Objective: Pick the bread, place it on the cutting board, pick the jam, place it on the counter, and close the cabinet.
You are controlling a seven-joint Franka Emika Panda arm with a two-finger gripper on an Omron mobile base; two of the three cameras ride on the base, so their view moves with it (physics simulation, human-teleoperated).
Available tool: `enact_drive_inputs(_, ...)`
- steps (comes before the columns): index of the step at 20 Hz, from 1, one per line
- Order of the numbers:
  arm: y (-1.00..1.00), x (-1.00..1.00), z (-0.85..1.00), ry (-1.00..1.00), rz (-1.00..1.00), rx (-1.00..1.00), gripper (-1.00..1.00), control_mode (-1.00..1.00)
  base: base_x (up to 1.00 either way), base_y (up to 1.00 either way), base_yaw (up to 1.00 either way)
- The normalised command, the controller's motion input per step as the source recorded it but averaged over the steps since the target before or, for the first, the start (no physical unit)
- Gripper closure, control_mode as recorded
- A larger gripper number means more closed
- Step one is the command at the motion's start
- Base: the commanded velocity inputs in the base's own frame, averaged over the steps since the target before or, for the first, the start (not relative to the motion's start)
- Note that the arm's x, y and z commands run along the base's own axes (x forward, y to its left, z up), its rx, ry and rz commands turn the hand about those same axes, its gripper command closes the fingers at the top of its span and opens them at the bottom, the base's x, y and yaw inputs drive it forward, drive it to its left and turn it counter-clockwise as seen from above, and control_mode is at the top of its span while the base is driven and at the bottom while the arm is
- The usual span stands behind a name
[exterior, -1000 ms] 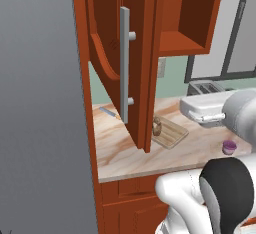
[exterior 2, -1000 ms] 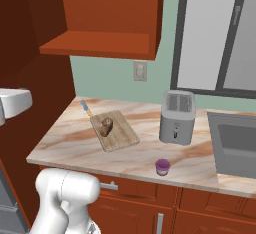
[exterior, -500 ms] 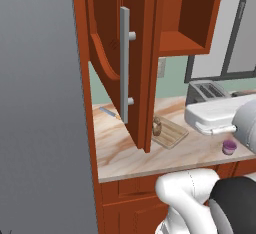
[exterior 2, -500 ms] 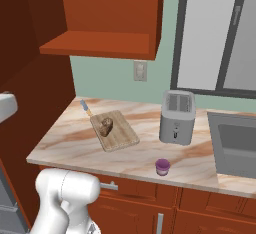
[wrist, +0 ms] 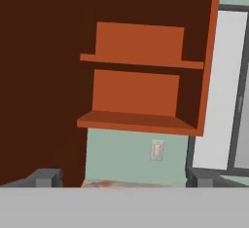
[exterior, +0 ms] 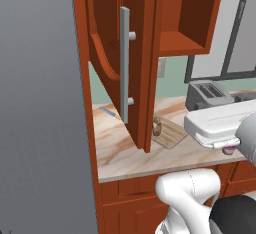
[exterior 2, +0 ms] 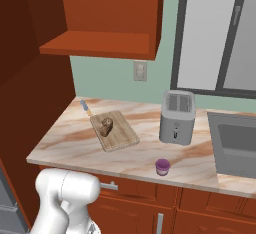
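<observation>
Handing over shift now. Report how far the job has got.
Done: the bread sits on the board, and the jam stands on the counter near its front edge. In hand: nothing; the pincer is open and empty, facing the cabinet shelves. Left: the cabinet door stands open and needs closing.

Pale green wall (exterior 2: 107, 80), dark-framed window (exterior 2: 215, 33), wall outlet (exterior 2: 140, 71)

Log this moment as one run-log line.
bread: on cutting board | jam: on counter | cabinet: door open | hand: open, empty
</observation>
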Motion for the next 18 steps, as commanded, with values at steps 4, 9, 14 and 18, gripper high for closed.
enact_drive_inputs(4, 0.08, -0.20, -0.04, -0.12, 0.04, -0.02, -1.00, -1.00, 0.00, 0.00, 0.00)
enact_drive_inputs(9, 0.17, -0.12, -0.12, -0.09, 0.04, -0.02, -1.00, -1.00, 0.00, 0.00, 0.00)
enact_drive_inputs(14, 0.26, 0.00, -0.13, -0.06, 0.02, -0.02, -1.00, -1.00, 0.00, 0.00, 0.00)
enact_drive_inputs(18, 0.27, 0.00, -0.12, -0.05, 0.01, -0.01, -1.00, -1.00, 0.00, 0.00, 0.00)
